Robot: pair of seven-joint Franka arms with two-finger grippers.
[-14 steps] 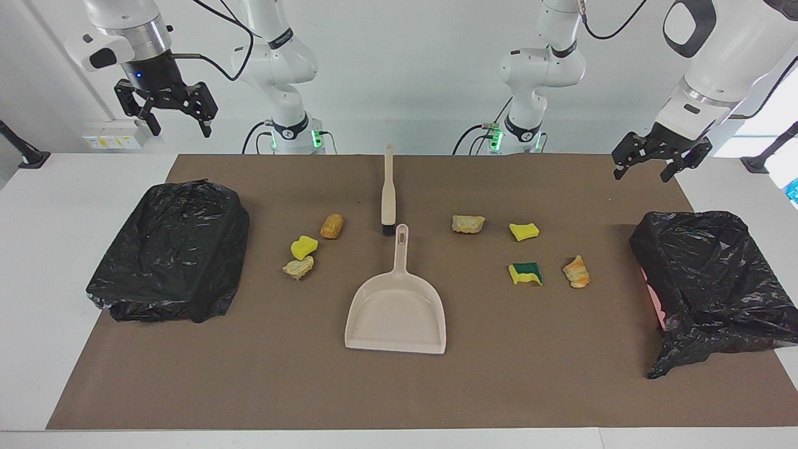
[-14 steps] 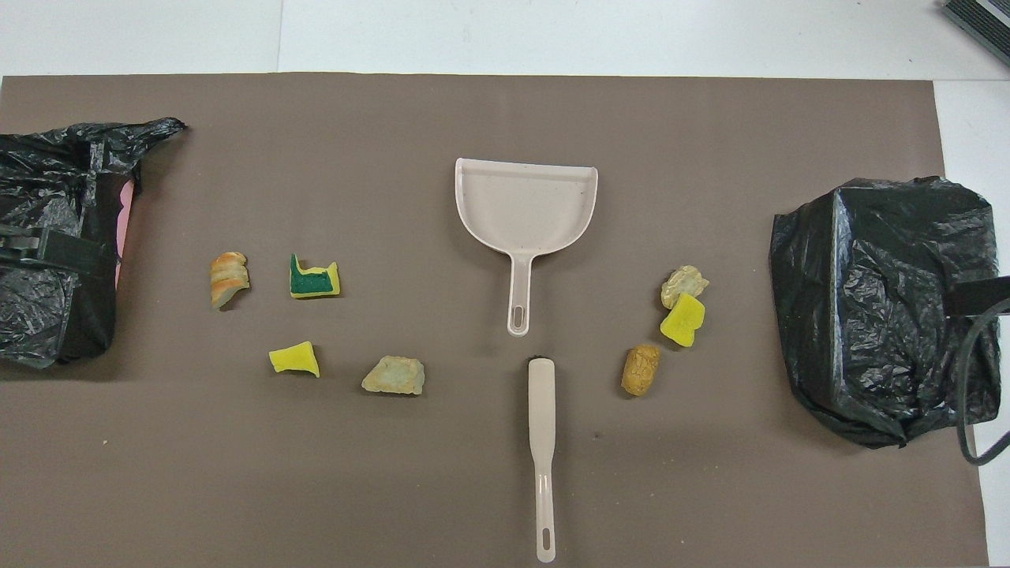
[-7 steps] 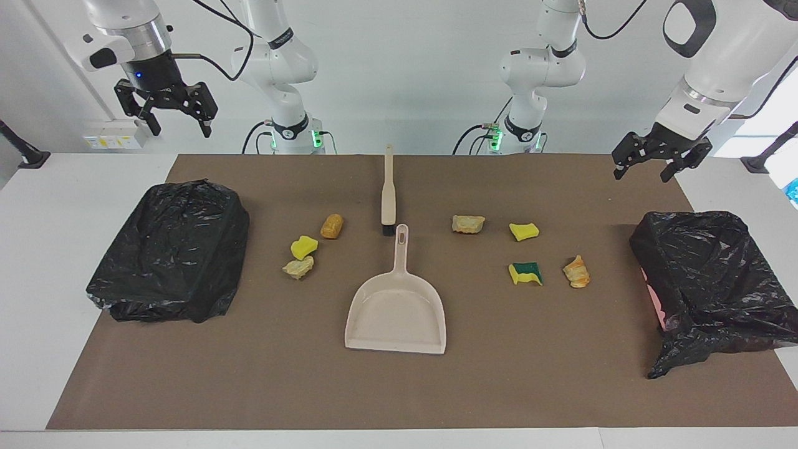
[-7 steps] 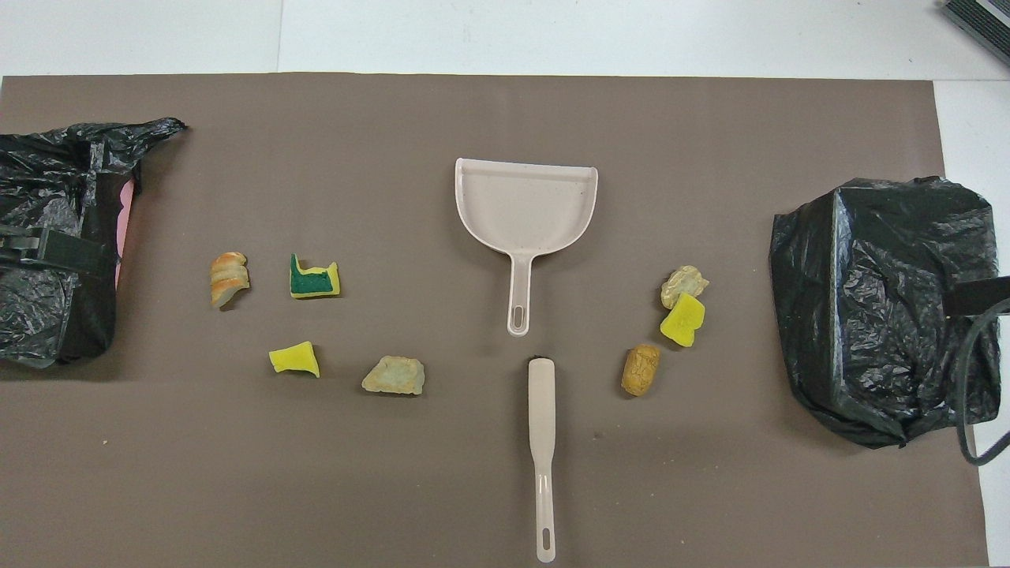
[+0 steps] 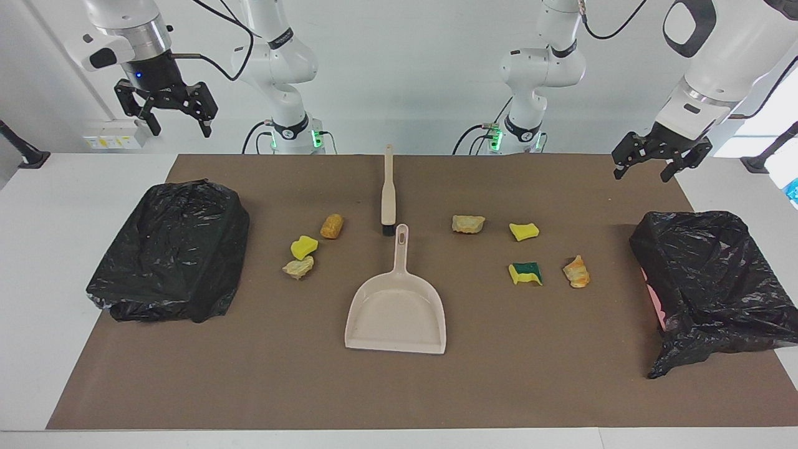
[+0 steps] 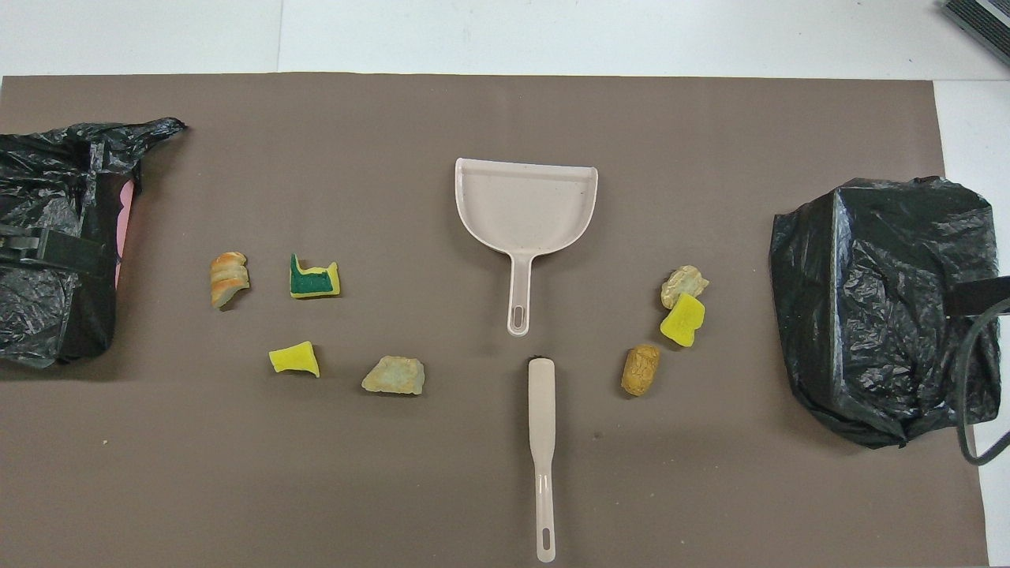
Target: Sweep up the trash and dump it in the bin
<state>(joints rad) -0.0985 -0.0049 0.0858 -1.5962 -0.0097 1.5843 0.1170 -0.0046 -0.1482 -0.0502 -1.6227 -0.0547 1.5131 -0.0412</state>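
1. Tabletop [image 5: 37,262]: white, carrying a brown mat [image 5: 399,386] on which all items lay.
2. Dustpan [image 5: 395,315]: beige, flat at mid-mat, pan mouth turned away from the robots, handle pointing toward them.
3. Brush [image 5: 388,187]: beige, black bristles, lying in line with the dustpan handle and nearer to the robots; bristle end just beside the handle tip.
4. Trash, right arm's side, three bits: tan-orange lump [image 5: 331,226]; yellow sponge piece [image 5: 303,247] touching a pale lump [image 5: 298,267].
5. Trash, left arm's side, four bits, each apart: pale lump [image 5: 468,223]; yellow sponge piece [image 5: 523,231]; green-faced sponge piece [image 5: 525,273]; orange-streaked lump [image 5: 576,272].
6. Black-bagged bin [image 5: 169,249]: at the right arm's end of the mat.
7. Second black-bagged bin [image 5: 714,284]: at the left arm's end, pink showing at its side.
8. Right gripper [image 5: 166,115]: raised in the air over its end of the tabletop, jaws apart, holding nothing.
9. Left gripper [image 5: 648,163]: raised over the second bin, jaws apart, holding nothing.
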